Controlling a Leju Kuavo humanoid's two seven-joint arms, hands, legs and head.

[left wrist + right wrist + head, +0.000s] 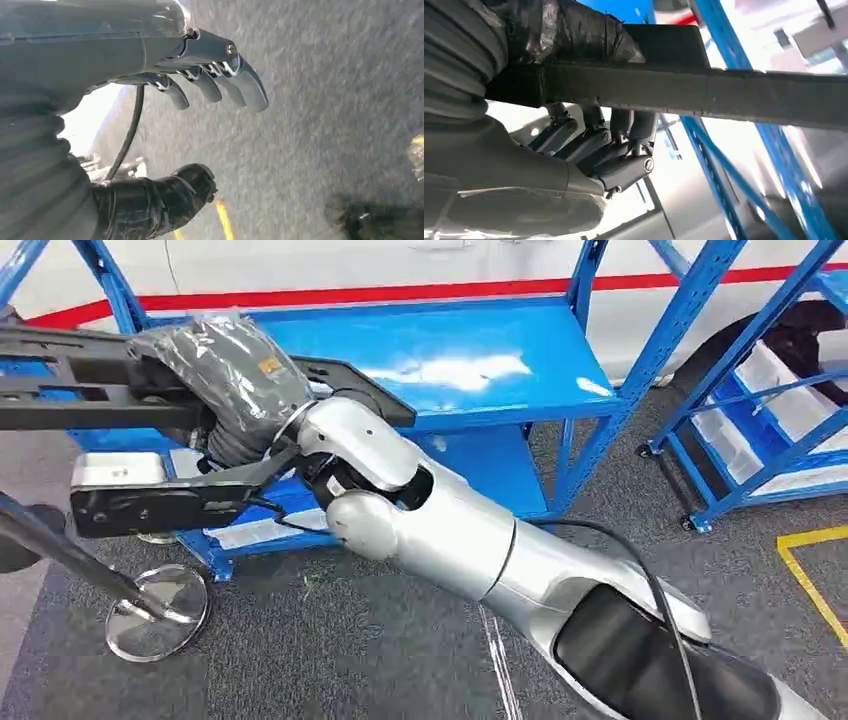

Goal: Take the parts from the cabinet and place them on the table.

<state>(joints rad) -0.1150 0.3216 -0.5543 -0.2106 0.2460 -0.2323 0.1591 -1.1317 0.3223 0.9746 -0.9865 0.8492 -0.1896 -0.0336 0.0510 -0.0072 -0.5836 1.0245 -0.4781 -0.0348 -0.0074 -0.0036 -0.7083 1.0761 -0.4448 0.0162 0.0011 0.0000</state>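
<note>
Inspection of the carry stage: the right hand [235, 390], wrapped in a grey cover, grips a long black part [60, 375] that runs out past the left edge of the head view. The right wrist view confirms it, with dark fingers [616, 150] curled under the flat black bar [704, 92] and the thumb side above. The part is clear of the blue cabinet [450, 360], whose upper shelf lies just behind the hand. A second black bracket with a grey block [150, 495] sits lower, near the wrist; whether it belongs to the held part or rests on the lower shelf cannot be told.

The left hand [210, 85] hangs over grey carpet [325, 100], fingers apart and loosely extended, holding nothing.

Judgement: the part is out and the step in hand is transport to the worktop, which is not in sight. The grip appears to sit near one end of a long bar, so the free end will lever against the fingers. Recommended: keep the bar level, turn slowly, and mind the blue uprights [655, 350] and the chrome stand base [155, 610] on the floor nearby. Bringing the left hand under the free end would steady the load before it is set down flat.
</note>
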